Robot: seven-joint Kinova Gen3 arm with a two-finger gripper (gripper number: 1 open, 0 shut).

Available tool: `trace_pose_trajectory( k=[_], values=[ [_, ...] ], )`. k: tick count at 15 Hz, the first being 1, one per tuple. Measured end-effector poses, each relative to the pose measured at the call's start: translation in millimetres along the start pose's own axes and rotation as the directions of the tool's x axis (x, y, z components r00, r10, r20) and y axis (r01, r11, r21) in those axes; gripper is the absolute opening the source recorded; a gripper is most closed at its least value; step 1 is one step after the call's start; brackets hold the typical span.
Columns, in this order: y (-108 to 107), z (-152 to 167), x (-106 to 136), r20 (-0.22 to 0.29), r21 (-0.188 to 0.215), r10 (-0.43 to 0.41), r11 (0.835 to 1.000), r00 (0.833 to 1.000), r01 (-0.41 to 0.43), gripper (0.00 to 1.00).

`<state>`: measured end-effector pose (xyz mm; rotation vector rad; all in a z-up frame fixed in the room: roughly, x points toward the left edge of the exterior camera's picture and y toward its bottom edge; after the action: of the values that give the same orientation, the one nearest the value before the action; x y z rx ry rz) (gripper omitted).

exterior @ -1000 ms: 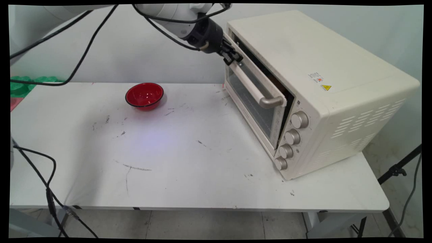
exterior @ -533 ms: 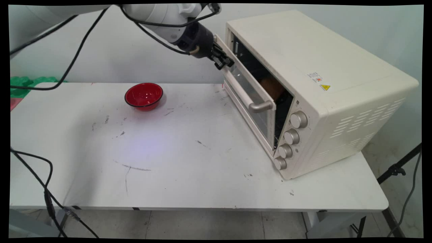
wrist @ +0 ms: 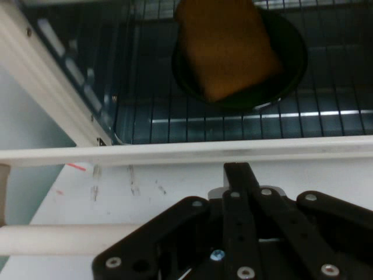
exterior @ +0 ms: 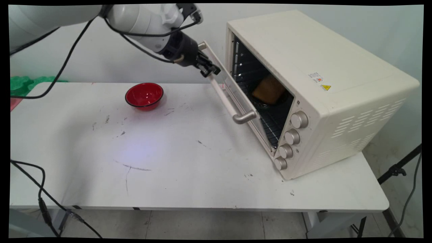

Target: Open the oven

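A cream toaster oven (exterior: 324, 84) stands at the table's right, its front facing left. Its glass door (exterior: 236, 91) hangs about half open, tilted toward the table. My gripper (exterior: 209, 70) is shut on nothing, by the far end of the door handle (exterior: 229, 103), a pale bar with metal ends. Inside, a brown slab like toast (exterior: 269, 89) lies on a dark round dish on the wire rack. In the hand view the door's top edge (wrist: 175, 154) crosses the picture, the toast (wrist: 227, 44) and the dish (wrist: 285, 76) lie beyond it, and the handle (wrist: 52, 239) runs behind my gripper (wrist: 236, 192).
A red bowl (exterior: 144, 96) sits on the white table (exterior: 152, 162) to the left of the oven door. Several knobs (exterior: 292, 136) run down the oven's front right. Green things (exterior: 20, 82) lie past the table's far left corner. Black cables hang at the left.
The oven door has swung from nearly shut to about half open, with my gripper by its handle moving left and down. The toast and dish inside have come into sight.
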<state>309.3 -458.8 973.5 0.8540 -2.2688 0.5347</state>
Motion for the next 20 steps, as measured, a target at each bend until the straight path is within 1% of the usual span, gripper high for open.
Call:
trace_pose_trajectory(
  k=[4,11,14,20],
  values=[
    [-6.2,2.1,-28.2,-0.007,-0.012,-0.007,1.000,1.000,0.007,0.00],
    [-11.9,13.1,-77.8,-0.033,-0.046,-0.004,0.999,0.999,0.003,0.00],
    [-15.3,18.8,-102.6,-0.045,-0.060,-0.003,0.998,0.999,0.000,0.00],
    [-24.3,25.3,-144.3,-0.058,-0.081,-0.002,0.997,0.998,-0.003,0.00]
  ],
)
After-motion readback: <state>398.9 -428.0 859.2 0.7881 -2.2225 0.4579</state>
